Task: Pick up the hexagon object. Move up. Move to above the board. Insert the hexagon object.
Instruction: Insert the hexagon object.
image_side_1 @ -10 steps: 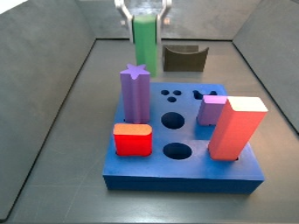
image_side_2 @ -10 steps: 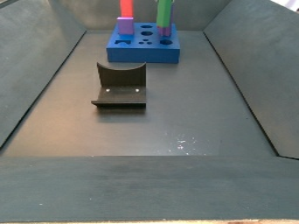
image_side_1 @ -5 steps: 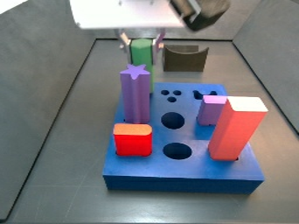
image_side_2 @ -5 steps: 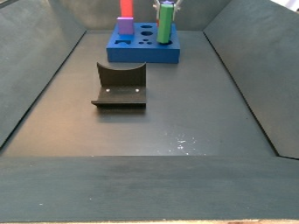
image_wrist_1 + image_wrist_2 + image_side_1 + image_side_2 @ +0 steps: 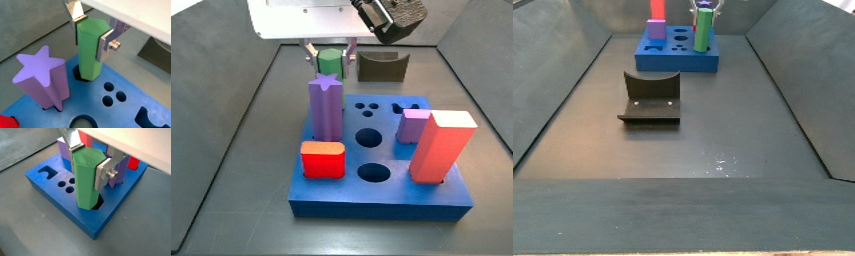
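The hexagon object (image 5: 90,47) is a green rod standing upright, its lower end just over a dark hole of the blue board (image 5: 127,112). My gripper (image 5: 92,30) is shut on its upper part, a silver finger (image 5: 107,42) flat on each side. Both wrist views show this; in the other one the rod (image 5: 87,183) stands near an edge of the board (image 5: 67,213), gripper (image 5: 89,158) around it. In a side view the rod (image 5: 331,60) shows behind the purple star column (image 5: 326,105), gripper (image 5: 331,48) above. It also shows in a side view (image 5: 704,28) on the board (image 5: 680,62).
On the board (image 5: 372,205) stand a red block (image 5: 322,160), a small lilac block (image 5: 413,127) and a tall salmon block (image 5: 444,147). The dark fixture (image 5: 382,66) stands on the floor behind it and shows mid-floor in a side view (image 5: 649,97). Grey walls enclose the floor.
My gripper has come down with the green rod, and the rod's lower end has sunk lower at the board's hole.
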Controlling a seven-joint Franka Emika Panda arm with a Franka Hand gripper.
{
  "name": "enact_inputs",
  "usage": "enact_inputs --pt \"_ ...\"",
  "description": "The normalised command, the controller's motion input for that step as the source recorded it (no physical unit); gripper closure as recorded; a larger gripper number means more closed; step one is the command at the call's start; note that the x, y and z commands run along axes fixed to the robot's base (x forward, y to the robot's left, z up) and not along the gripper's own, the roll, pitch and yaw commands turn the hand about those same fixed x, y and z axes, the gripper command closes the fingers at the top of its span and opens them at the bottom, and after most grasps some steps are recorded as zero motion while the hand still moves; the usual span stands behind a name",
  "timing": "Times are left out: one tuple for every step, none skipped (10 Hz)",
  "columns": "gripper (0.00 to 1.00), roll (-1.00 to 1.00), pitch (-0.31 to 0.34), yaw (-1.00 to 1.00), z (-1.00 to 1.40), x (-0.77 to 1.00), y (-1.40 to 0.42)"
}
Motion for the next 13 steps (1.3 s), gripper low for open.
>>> enact_inputs --pt "1.0 0.03 0.0 0.0 -0.04 0.0 -0.17" --pt "1.0 0.04 0.0 0.0 -0.09 0.0 -0.19" --pt "1.0 0.09 0.0 0.0 -0.13 0.0 -0.15" --pt "1.0 0.18 0.0 0.0 -0.29 0.0 -0.13" --pt "1.0 0.3 0.0 0.0 -0.38 -0.02 -0.07" --pt "1.0 0.31 0.0 0.0 -0.35 -0.07 -0.05" --pt "1.0 0.21 0.0 0.01 -0.27 0.0 -0.08" --pt "1.0 0.14 0.0 0.09 -0.27 0.0 -0.05" --pt "1.0 0.15 0.0 0.12 -0.33 0.0 -0.05" --pt "1.0 0.16 0.0 0.11 -0.46 0.11 -0.08" --pt "1.0 0.16 0.0 0.08 -0.56 0.1 -0.08" --pt "1.0 0.14 -0.006 0.07 -0.53 0.03 -0.06" --pt "1.0 0.07 -0.024 0.05 -0.4 0.0 -0.1"
